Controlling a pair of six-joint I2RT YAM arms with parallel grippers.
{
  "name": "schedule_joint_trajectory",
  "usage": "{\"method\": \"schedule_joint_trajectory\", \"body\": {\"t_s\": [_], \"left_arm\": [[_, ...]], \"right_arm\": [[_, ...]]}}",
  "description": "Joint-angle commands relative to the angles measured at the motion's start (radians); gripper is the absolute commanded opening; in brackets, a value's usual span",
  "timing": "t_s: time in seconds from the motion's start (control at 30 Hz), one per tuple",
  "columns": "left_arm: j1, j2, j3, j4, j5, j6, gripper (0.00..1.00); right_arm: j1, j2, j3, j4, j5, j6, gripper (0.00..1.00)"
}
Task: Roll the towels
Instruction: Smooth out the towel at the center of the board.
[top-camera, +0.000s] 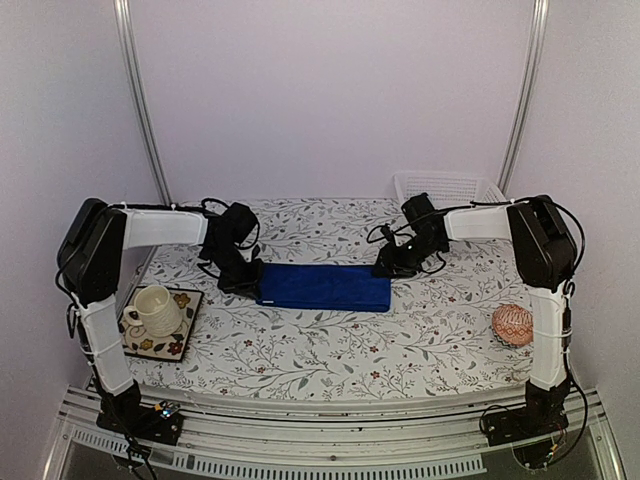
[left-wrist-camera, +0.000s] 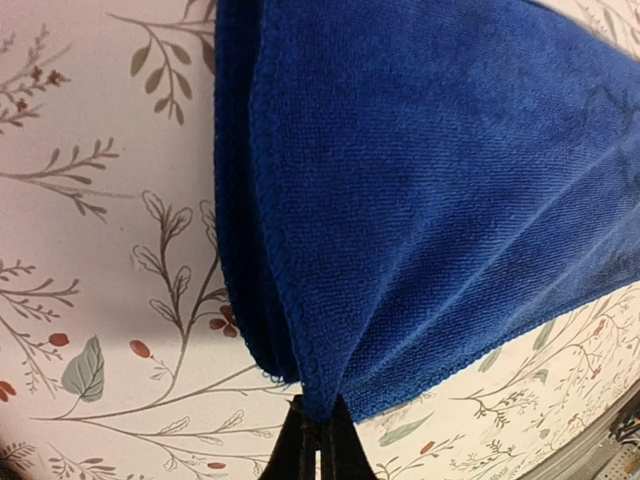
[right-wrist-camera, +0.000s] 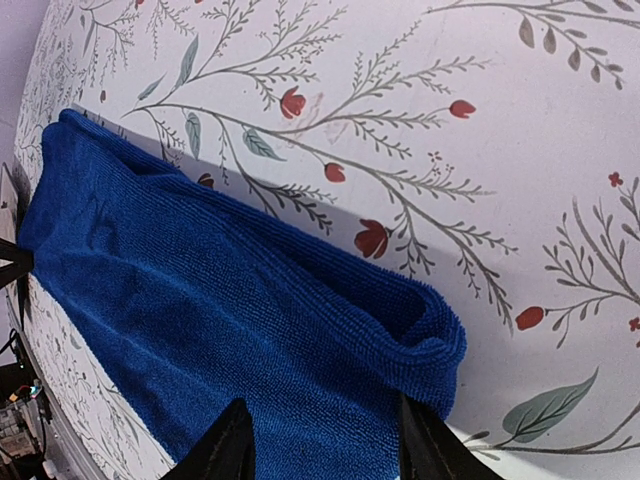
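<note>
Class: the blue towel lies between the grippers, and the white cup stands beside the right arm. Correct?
No. The top view shows the white cup beside the left arm, not the right. The blue towel does lie between the left gripper and right gripper.

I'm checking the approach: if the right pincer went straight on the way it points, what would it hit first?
The blue towel: its folded end lies just ahead of the right pincer, between the open jaws. Depth is unclear; it may already touch.
</note>
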Motion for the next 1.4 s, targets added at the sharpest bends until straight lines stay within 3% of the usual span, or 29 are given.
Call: {"method": "schedule_joint_trajectory", "body": {"t_s": [0.0,0.13,0.17,0.3,0.67,0.73,0.87,1.07,1.23,1.3,1.37], "left_arm": [[-0.01,-0.007,-0.022,-0.024,-0.013,0.008,0.0],[-0.014,0.002,-0.023,-0.022,-0.003,0.01,0.0],[-0.014,0.001,-0.023,-0.023,-0.002,0.011,0.06],[-0.014,-0.011,-0.011,-0.029,-0.005,0.011,0.44],[0.014,-0.025,0.199,-0.079,-0.006,0.041,0.82],[0.021,0.003,0.234,-0.063,0.011,0.052,0.85],[0.03,0.084,0.272,0.012,0.086,0.046,0.84],[0.03,0.176,0.31,0.074,0.181,0.022,0.65],[0.03,0.208,0.312,0.077,0.158,0.027,0.46],[0.03,0.22,0.306,0.077,0.117,0.037,0.43],[0.032,0.234,0.299,0.079,0.076,0.049,0.4]], "right_arm": [[-0.004,0.031,0.025,-0.005,0.02,-0.005,0.5],[-0.004,0.028,0.027,-0.009,0.02,-0.008,0.5],[-0.004,0.028,0.029,-0.011,0.019,-0.008,0.5],[-0.004,0.018,0.044,-0.026,-0.01,-0.021,0.51],[-0.004,-0.106,0.006,-0.113,-0.153,-0.114,0.55],[-0.004,-0.129,-0.019,-0.12,-0.195,-0.133,0.58],[-0.004,-0.161,-0.073,-0.102,-0.273,-0.162,0.69],[0.006,-0.159,-0.126,-0.066,-0.436,-0.18,0.8],[0.018,-0.121,-0.128,-0.065,-0.499,-0.186,0.9],[0.019,-0.102,-0.134,-0.066,-0.5,-0.185,0.99],[0.019,-0.082,-0.14,-0.073,-0.481,-0.183,0.99]]}}
